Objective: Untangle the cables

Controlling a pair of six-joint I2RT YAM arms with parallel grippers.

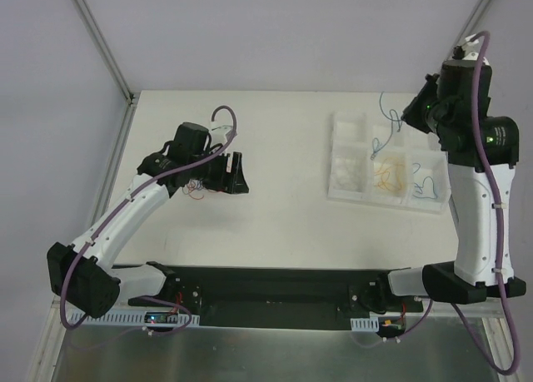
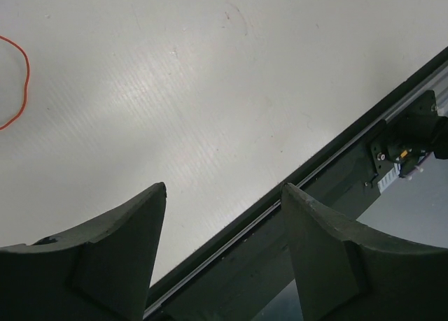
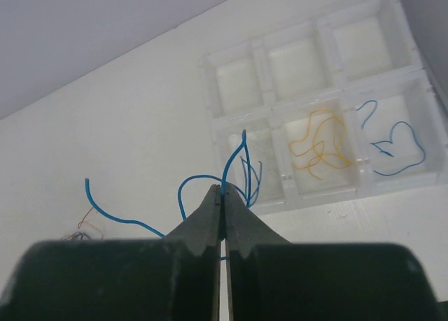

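My right gripper (image 3: 222, 190) is shut on a thin blue cable (image 3: 234, 160) and holds it up in the air above the white compartment tray (image 3: 308, 38). The cable's loose ends curl away to both sides. In the top view this gripper (image 1: 408, 116) hangs over the tray's (image 1: 350, 124) far right part. Yellow-orange cables (image 3: 320, 150) lie in one compartment and another blue cable (image 3: 395, 150) in the one beside it. A small tangled bundle (image 1: 196, 189) of red and dark cables lies on the table by my left gripper (image 1: 237, 176). That gripper (image 2: 224, 189) is open and empty, with a red loop (image 2: 24, 83) to its left.
The table's near edge with its black rail (image 2: 336, 174) runs well to the near side of my left gripper. The tray's back-row compartments (image 3: 297, 62) hold nothing I can see. A metal frame post (image 1: 104, 45) stands at the table's far left corner.
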